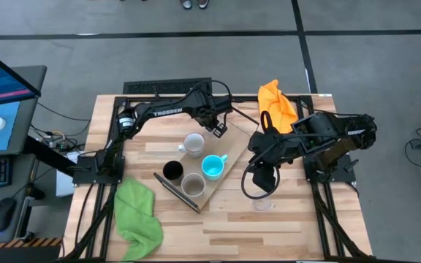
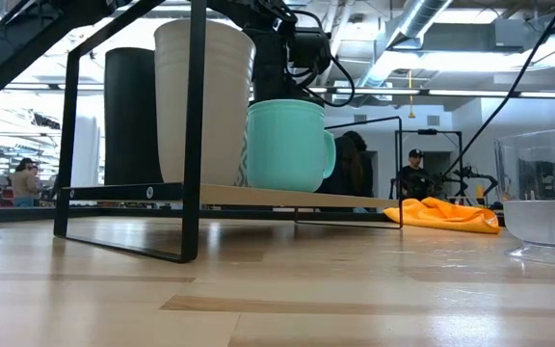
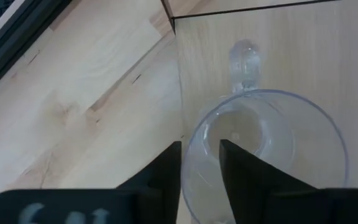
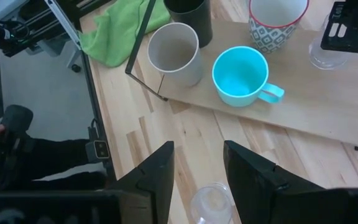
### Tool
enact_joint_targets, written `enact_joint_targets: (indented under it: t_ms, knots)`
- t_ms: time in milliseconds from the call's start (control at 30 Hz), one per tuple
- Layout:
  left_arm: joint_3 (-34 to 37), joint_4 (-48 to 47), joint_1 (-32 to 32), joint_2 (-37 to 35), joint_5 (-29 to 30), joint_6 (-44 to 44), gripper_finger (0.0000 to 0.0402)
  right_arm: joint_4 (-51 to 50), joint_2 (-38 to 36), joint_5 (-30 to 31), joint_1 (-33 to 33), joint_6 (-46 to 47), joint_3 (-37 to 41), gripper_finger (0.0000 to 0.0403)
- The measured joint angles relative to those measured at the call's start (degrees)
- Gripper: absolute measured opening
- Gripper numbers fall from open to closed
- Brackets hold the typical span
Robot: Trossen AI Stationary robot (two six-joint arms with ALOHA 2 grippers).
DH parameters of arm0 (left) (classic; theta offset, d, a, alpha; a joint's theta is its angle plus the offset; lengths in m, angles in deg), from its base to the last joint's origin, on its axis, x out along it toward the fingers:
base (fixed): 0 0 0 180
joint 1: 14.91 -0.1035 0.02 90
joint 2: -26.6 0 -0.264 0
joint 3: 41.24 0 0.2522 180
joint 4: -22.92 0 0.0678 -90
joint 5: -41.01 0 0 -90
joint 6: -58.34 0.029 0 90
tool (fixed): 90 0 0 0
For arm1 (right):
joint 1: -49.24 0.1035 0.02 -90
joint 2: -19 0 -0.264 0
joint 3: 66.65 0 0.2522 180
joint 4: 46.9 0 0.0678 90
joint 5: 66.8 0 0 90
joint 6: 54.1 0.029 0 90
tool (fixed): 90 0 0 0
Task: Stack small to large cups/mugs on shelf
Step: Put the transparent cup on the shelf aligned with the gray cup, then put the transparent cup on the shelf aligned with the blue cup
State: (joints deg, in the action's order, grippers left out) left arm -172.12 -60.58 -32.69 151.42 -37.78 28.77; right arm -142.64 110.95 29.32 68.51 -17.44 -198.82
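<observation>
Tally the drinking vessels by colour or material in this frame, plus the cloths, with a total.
Black cup: 1
Beige-grey cup: 1
White mug: 1
Blue mug: 1
Clear glasses: 2
Green cloth: 1
Orange cloth: 1
Total: 8

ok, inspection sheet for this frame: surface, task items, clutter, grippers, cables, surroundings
Surface: slatted wooden tabletop, no spills seen.
Job's things: shelf carries black cup, beige cup, white mug, blue mug; one clear glass on the shelf, a second clear glass on the tabletop.
Clutter: green cloth, orange cloth.
Grippers: left gripper astride the shelf glass's rim; right gripper open above the tabletop glass.
Cables: black loop by the right gripper.
Surroundings: monitor, people beyond.
</observation>
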Motion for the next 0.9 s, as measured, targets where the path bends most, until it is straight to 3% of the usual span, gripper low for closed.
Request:
enact_joint_targets:
  t_ms: [467,900]
  knots:
    - [-1.0,0.2,0.1,0.0,-0.5,-0.1,0.0148,0.0,0.0,0.0,0.0,0.0,0.0,0.0159]
    - [-10.6,-6.0,0.2,0.0,1.5,0.0,0.0187,-2.9,0.0,1.4,0.0,1.6,0.0,0.0159]
